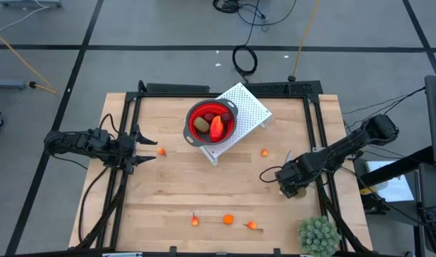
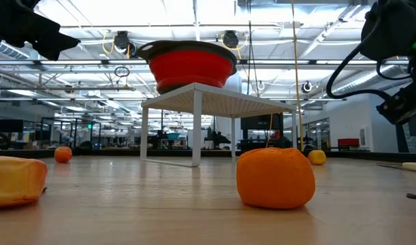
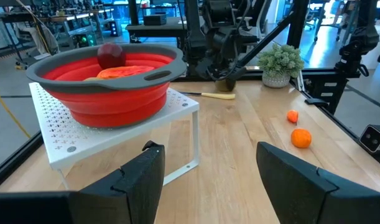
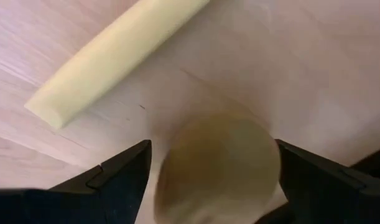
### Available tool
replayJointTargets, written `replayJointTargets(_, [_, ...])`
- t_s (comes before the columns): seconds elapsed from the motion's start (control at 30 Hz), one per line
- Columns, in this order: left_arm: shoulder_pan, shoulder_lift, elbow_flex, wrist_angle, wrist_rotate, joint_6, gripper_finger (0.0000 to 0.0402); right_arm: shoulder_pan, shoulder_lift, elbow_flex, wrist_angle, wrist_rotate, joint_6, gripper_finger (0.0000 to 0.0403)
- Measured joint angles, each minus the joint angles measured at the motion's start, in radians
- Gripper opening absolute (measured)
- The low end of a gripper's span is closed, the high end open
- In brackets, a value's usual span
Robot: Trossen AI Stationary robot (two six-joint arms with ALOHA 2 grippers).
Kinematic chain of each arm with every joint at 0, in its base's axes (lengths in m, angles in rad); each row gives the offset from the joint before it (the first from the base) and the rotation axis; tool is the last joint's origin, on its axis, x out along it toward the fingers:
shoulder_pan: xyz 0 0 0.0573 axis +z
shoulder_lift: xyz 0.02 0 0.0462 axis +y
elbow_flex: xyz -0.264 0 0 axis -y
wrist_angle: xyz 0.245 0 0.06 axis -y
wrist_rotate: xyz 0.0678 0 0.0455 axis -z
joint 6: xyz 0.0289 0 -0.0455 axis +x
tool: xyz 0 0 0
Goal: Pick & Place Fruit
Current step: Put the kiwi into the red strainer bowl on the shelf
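Nearby, pale stick (image 4: 115,53) beside olive fruit (image 4: 217,168)

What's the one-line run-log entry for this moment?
left gripper: open, idle at table's left | right gripper: jaws open around olive-brown fruit | red bowl: fruit inside | orange pieces: loose on table

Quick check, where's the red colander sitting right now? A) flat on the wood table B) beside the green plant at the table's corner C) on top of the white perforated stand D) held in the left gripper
C: the red colander rests on the white perforated stand, raised off the table; the low view shows it on the stand's top, neither gripper touching it.
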Motion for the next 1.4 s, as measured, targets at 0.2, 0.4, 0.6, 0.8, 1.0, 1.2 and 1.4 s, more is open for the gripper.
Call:
replayJointTargets(0.2, [0.000, 0.000, 0.000, 0.000, 0.000, 0.005, 0.0253, 0.000, 0.000, 0.000, 0.011, -0.013, 0.040, 0.0272])
replayJointTargets(0.4, [0.000, 0.000, 0.000, 0.000, -0.002, 0.006, 0.0253, 0.000, 0.000, 0.000, 0.057, -0.113, 0.042, 0.0220])
replayJointTargets(0.6, [0.000, 0.000, 0.000, 0.000, -0.002, 0.007, 0.0253, 0.000, 0.000, 0.000, 0.130, -0.232, 0.065, 0.0216])
replayJointTargets(0.8, [0.000, 0.000, 0.000, 0.000, -0.002, 0.008, 0.0253, 0.000, -0.001, 0.000, 0.292, -0.291, 0.096, 0.0220])
replayJointTargets(1.0, [0.000, 0.000, 0.000, 0.000, -0.002, 0.008, 0.0253, 0.000, -0.001, 0.000, 0.586, -0.263, 0.162, 0.0215])
replayJointTargets(1.2, [0.000, 0.000, 0.000, 0.000, -0.002, 0.008, 0.0253, 0.000, -0.001, 0.001, 0.918, -0.099, 0.173, 0.0219])
replayJointTargets(1.4, [0.000, 0.000, 0.000, 0.000, -0.001, 0.006, 0.0253, 0.000, -0.001, 0.001, 1.204, 0.160, 0.135, 0.0218])
